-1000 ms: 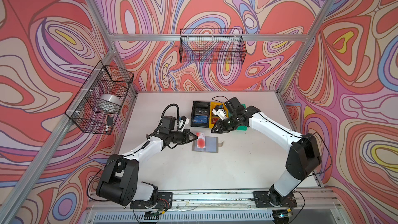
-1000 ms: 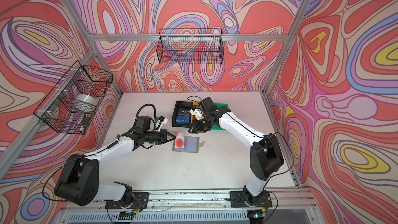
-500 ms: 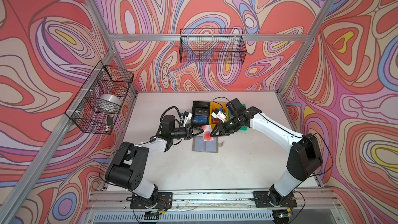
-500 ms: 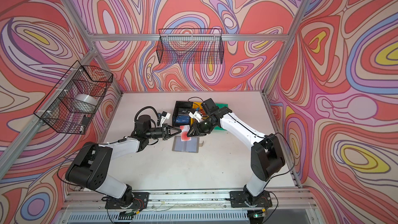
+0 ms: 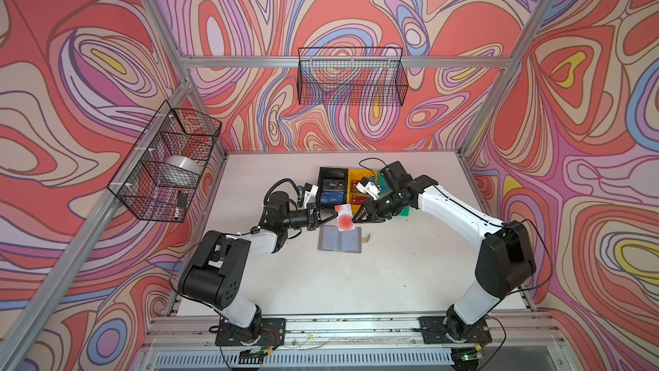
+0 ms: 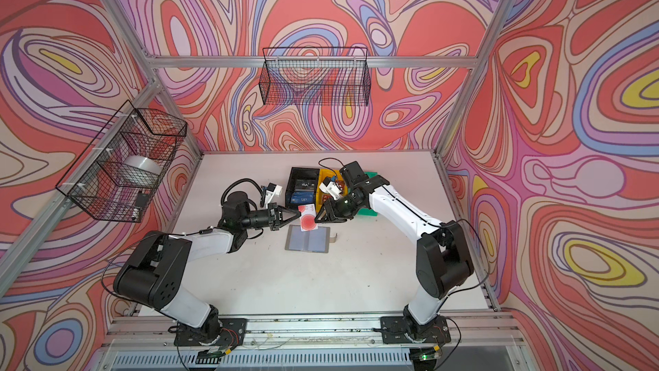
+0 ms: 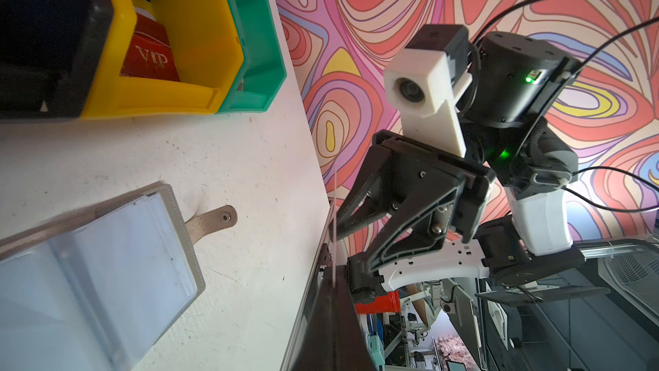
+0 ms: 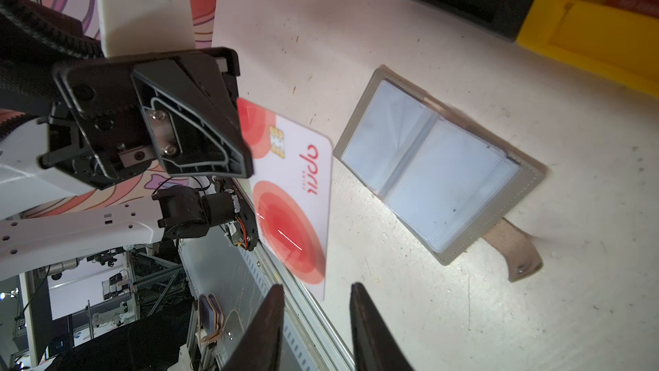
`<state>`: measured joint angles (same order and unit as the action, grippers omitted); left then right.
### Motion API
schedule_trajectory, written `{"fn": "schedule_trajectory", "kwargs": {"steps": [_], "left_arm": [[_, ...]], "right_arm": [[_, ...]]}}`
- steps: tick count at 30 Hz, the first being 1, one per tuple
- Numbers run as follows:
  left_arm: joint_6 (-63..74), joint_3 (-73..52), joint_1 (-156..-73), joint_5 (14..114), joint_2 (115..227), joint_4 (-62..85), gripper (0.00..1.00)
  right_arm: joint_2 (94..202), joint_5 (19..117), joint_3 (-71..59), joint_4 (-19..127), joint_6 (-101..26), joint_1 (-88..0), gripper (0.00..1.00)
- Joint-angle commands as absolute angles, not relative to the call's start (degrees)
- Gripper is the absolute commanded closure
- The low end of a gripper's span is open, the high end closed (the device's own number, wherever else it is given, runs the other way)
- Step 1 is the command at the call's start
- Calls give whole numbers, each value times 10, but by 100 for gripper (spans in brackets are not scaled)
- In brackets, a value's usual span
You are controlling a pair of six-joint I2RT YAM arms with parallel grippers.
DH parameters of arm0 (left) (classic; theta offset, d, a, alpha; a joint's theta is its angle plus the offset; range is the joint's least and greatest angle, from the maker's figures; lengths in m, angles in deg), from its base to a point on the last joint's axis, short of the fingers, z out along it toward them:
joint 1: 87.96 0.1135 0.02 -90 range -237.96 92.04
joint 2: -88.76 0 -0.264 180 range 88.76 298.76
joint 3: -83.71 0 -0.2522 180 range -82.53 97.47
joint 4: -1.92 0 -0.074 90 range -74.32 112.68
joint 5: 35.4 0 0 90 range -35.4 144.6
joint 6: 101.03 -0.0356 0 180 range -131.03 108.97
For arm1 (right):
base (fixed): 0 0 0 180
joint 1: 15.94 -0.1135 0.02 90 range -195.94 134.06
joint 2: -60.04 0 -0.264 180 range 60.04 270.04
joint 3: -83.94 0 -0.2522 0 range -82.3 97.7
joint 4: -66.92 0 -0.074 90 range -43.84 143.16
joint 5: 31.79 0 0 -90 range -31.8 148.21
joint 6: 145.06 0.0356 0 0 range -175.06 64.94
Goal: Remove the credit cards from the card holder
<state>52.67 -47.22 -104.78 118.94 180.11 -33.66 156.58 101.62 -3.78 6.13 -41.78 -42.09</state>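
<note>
"Two clear plastic sleeves face up in the card holder (image 5: 340,239). Where does it lie?"

"Flat and open on the white, scuffed surface (image 5: 356,280). It has a grey stitched cover, and its rounded strap tab (image 8: 513,251) with a metal stud sticks out past one side. The sleeves look glossy and pale. Whether anything thin sits inside them I cannot tell."

"And the card?"

"The white card (image 8: 296,201) is stiff and shiny, with rounded corners, red circles and a gold chip. It hangs in the air just above the holder's far edge. The left end effector (image 5: 330,216) is pressed together on one end of it."

"The right one?"

"The right end effector (image 5: 357,216) stands spread. In the right wrist view the card's free corner shows in the gap between its dark fingers (image 8: 271,319). Whether either touches the card I cannot make out."

"Room around them?"

"Three hard plastic bins stand in a row just behind the holder: black bin (image 7: 42,94), yellow bin (image 7: 149,98) and green bin (image 7: 256,48). Red cards (image 7: 149,55) marked 'VIP' lie in the yellow one and blue cards (image 5: 331,197) in the black. Between the holder and the arm bases the surface lies wide open."

"Anything cut off?"

"In the left wrist view the card is only a thin edge-on line, and the holder runs out of frame. In both top views the right arm covers most of the green bin."
</note>
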Motion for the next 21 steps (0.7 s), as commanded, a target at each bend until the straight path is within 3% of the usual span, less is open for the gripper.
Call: {"fn": "schedule_trajectory", "kwargs": {"steps": [1, 16, 21], "left_arm": [[531, -464, -1049, 1196, 1799, -360, 100], [547, -464, -1062, 1187, 1824, -395, 100], [543, -464, -1065, 1182, 1832, -390, 100]], "right_arm": [[1588, 1033, -24, 53, -434, -415, 65], [1633, 1117, -32, 120, -410, -415, 63], [1619, 1148, -46, 153, -397, -415, 69]]}}
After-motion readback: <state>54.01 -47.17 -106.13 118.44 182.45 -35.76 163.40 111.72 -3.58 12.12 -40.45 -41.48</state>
